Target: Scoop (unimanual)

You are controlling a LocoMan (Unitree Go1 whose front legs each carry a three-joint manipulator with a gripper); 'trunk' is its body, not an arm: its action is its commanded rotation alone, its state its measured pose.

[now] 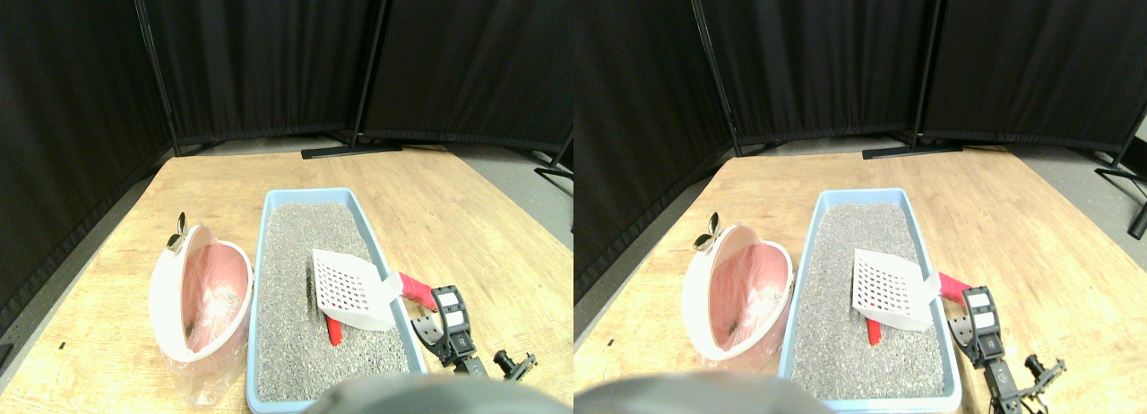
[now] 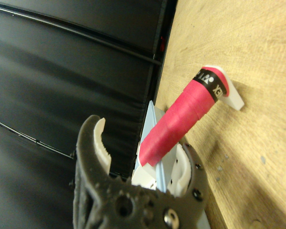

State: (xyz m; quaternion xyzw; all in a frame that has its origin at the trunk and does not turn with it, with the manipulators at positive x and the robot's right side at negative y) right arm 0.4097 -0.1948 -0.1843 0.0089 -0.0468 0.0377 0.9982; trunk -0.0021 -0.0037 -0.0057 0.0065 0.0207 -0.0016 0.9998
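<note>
A light-blue litter box [image 1: 259,280] full of grey litter lies on the wooden surface. A white slotted scoop [image 1: 348,288] rests tilted over the litter by the box's right wall, its red-wrapped handle [image 1: 415,288] sticking out over that wall. A small red piece [image 1: 333,331] lies in the litter just under the scoop. My right gripper [image 1: 439,311] is at the handle's end, outside the box. In the wrist view the red handle [image 2: 181,124] runs between the two jaws of my gripper [image 2: 142,138], which stand open, with a dark gap on one side.
A white bin [image 1: 161,288] with a pink plastic liner leans beside the box's left wall, a metal clip [image 1: 177,233] on its rim. Black curtain panels on stands [image 1: 349,150] close off the back and left. Bare wood lies to the right of the box.
</note>
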